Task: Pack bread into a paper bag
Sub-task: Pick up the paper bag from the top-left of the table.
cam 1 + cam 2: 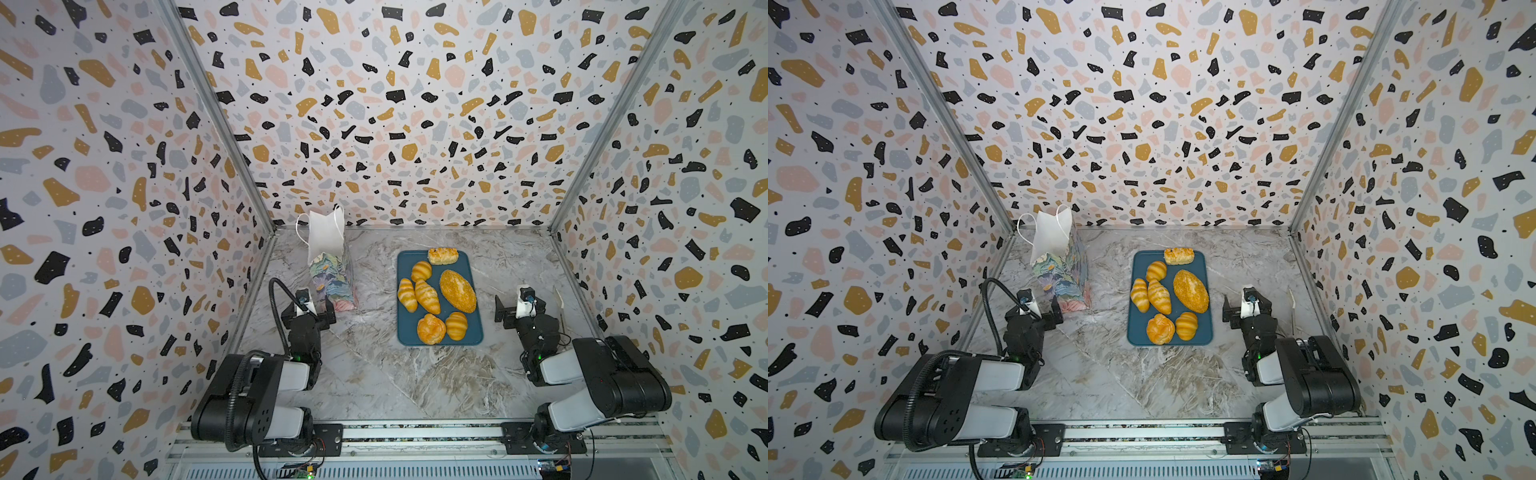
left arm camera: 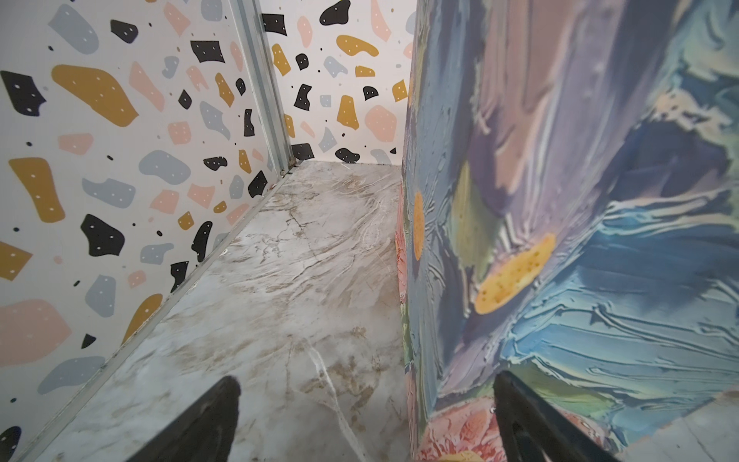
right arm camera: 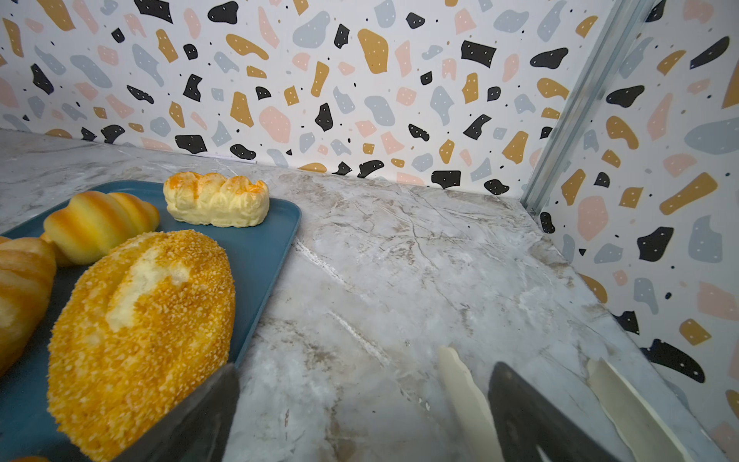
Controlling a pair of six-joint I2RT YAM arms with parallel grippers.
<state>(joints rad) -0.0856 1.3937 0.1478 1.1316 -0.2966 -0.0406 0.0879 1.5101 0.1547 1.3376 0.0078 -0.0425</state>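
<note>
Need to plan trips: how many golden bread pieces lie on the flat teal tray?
7. Far edge: crumb-topped piece. Left: three striped rolls. Right: seeded oval loaf. Near edge: puffy bun, striped bun. None visibly hidden.

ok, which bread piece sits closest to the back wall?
The small rectangular crumb-topped piece, at the tray's far end; the rest lie nearer the front.
</note>
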